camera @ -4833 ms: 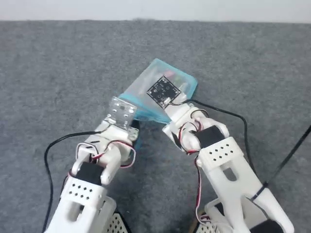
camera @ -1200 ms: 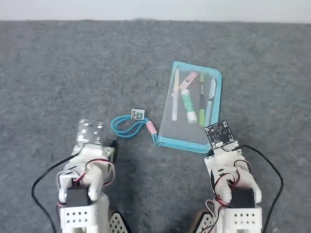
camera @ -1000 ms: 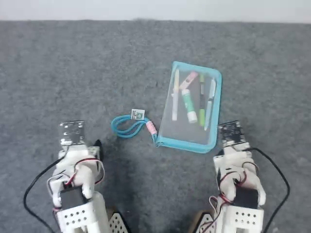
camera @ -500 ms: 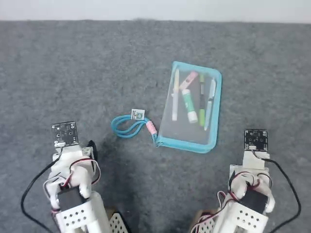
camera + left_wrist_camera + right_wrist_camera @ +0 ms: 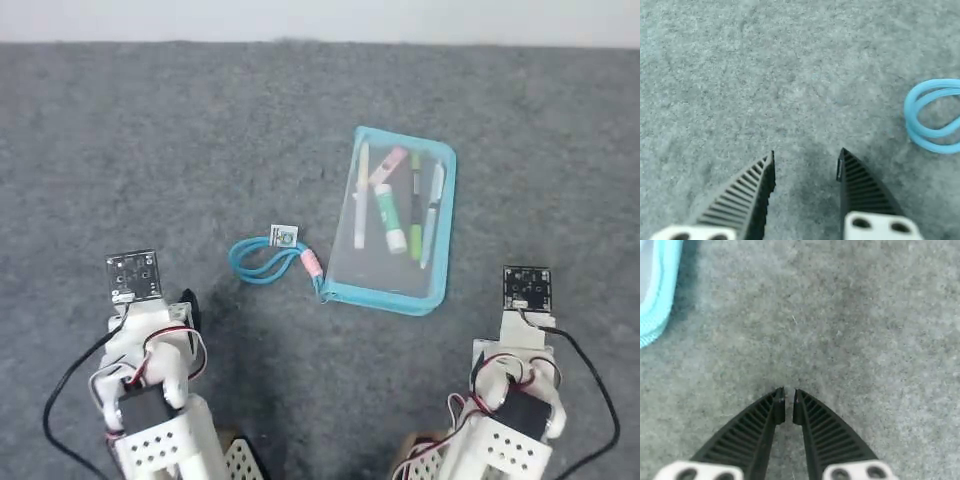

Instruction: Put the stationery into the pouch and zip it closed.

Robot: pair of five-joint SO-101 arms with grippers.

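The clear pouch (image 5: 400,225) with blue trim lies flat on the grey carpet, holding several pens and a glue stick. Its blue strap loop (image 5: 262,262) with a small tag trails from the near left corner. My left arm (image 5: 150,350) is drawn back at the front left, well short of the strap. Its gripper (image 5: 806,157) is open over bare carpet, with the strap (image 5: 935,117) off to one side. My right arm (image 5: 515,380) is at the front right, short of the pouch. Its gripper (image 5: 788,396) is shut on nothing, with the pouch's edge (image 5: 655,295) showing at a corner.
Grey carpet (image 5: 150,150) covers the whole table, with a pale wall strip at the far edge. Black cables hang from both arms near the front edge.
Both arms have let go of the pouch and pulled back to the front edge. The pouch now lies flat with its strap out to the left. In the last half second nothing moved.
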